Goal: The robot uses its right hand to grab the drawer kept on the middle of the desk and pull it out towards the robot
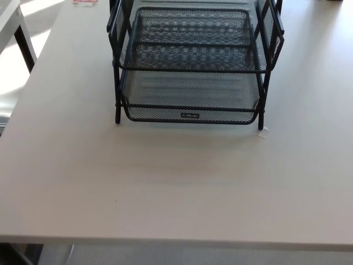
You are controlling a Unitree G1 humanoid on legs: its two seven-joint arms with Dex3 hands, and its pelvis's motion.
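A black wire-mesh drawer rack (193, 61) stands on the desk (165, 182) at the top middle of the head view. Its lower drawer (190, 110) sits inside the frame, its front rim facing me with a small label in the middle. An upper mesh tray (190, 41) rests above it, also pushed in. Neither of my hands shows in the picture.
A small clear scrap (263, 131) lies on the desk by the rack's right front leg. The desk's front edge runs along the bottom, its left edge slants up toward another pale table (11, 22). A red-and-white item (84, 2) peeks in at the top.
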